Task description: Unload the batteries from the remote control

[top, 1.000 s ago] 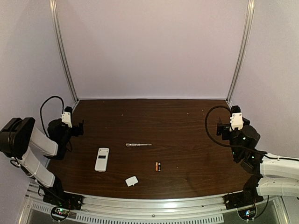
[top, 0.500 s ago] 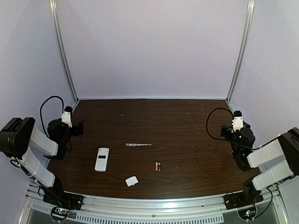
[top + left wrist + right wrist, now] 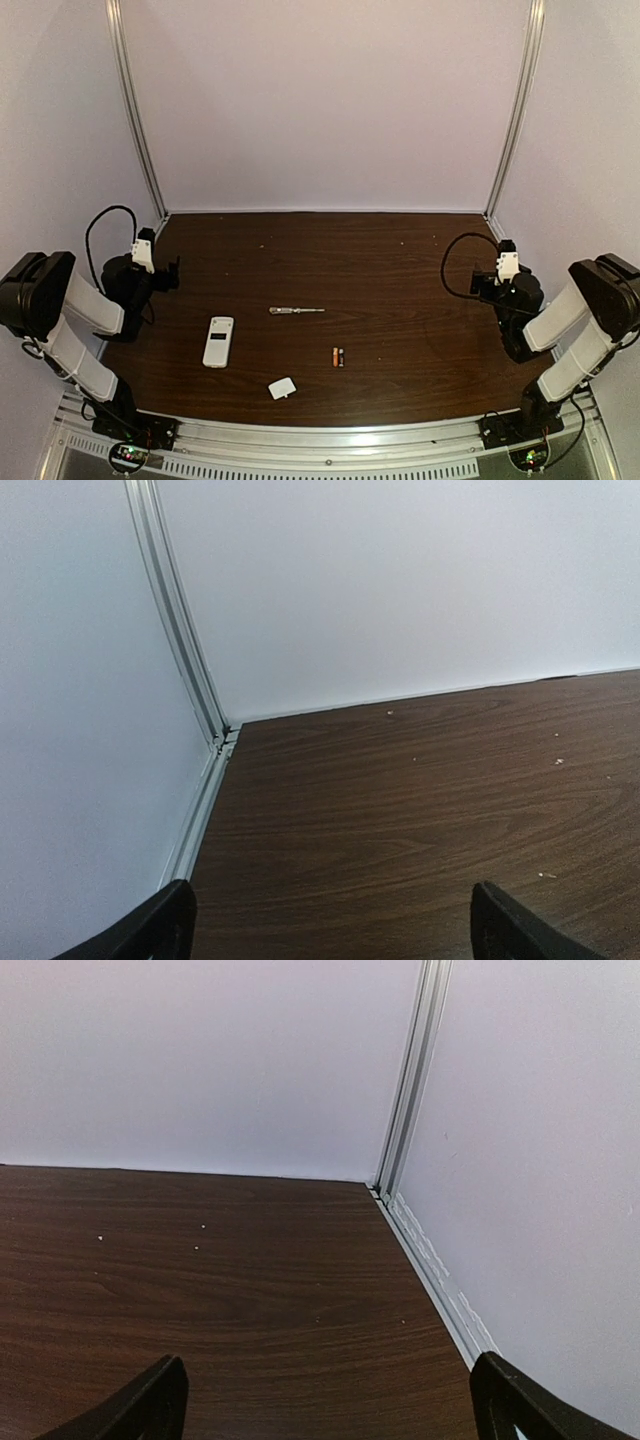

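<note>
The white remote control (image 3: pixel 218 341) lies flat on the brown table, left of centre. The two batteries (image 3: pixel 337 356), orange-copper and dark, lie side by side on the table to its right, apart from it. My left gripper (image 3: pixel 172 270) is open and empty at the table's left edge, far from the remote. My right gripper (image 3: pixel 480 283) is open and empty at the right edge. In the left wrist view (image 3: pixel 330 930) and the right wrist view (image 3: pixel 328 1410) only bare table and wall show between the spread fingertips.
A thin silver screwdriver (image 3: pixel 296 311) lies mid-table behind the batteries. A small white squarish cover piece (image 3: pixel 282 388) lies near the front edge. White walls with metal corner rails (image 3: pixel 135 110) close in the table at left, back and right.
The right arm has folded back toward the right edge, its gripper settling low near the table. The left arm and the objects have not moved.
</note>
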Available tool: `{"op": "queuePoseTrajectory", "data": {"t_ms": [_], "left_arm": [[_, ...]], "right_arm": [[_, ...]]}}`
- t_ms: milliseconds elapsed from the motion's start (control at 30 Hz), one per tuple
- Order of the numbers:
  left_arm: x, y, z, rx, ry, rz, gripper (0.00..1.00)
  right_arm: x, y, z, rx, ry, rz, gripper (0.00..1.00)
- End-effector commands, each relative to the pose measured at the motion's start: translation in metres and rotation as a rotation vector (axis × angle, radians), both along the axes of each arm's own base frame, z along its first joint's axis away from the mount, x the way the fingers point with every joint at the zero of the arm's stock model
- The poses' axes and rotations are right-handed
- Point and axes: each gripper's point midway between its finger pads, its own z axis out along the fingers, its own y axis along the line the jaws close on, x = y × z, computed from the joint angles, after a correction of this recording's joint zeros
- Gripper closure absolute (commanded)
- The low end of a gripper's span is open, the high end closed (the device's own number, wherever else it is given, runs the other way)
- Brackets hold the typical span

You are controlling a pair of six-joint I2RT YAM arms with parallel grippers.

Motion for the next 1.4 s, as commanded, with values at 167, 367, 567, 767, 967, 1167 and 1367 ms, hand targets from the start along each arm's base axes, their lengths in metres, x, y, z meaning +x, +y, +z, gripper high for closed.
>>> {"op": "queuePoseTrajectory", "data": {"t_ms": [167,367,567,767,967,1167,1367], "left_arm": [[-0.001,0.0,0.005,-0.008,-0.027,-0.004,0.03],[-0.001,0.0,0.004,-0.008,-0.026,-0.004,0.03],[-0.001,0.0,0.005,-0.009,-0.027,-0.003,0.03],[-0.001,0.0,0.005,-0.009,-0.027,-0.004,0.03],[-0.001,0.0,0.005,-0.008,-0.027,-0.004,0.03],[-0.001,0.0,0.005,-0.009,-0.027,-0.004,0.02],[-0.001,0.0,0.004,-0.008,-0.026,-0.004,0.03]], "right_arm": [[0.017,0.001,0.016,0.055,-0.05,0.025,0.0],[0.018,0.001,0.016,0.055,-0.044,0.027,0.0],[0.018,0.001,0.015,0.055,-0.044,0.026,0.0],[0.018,0.001,0.015,0.055,-0.043,0.026,0.0],[0.018,0.001,0.015,0.055,-0.043,0.027,0.0],[0.021,0.002,0.014,0.057,-0.033,0.032,0.0],[0.027,0.0,0.011,0.078,-0.008,0.053,0.0]]}}
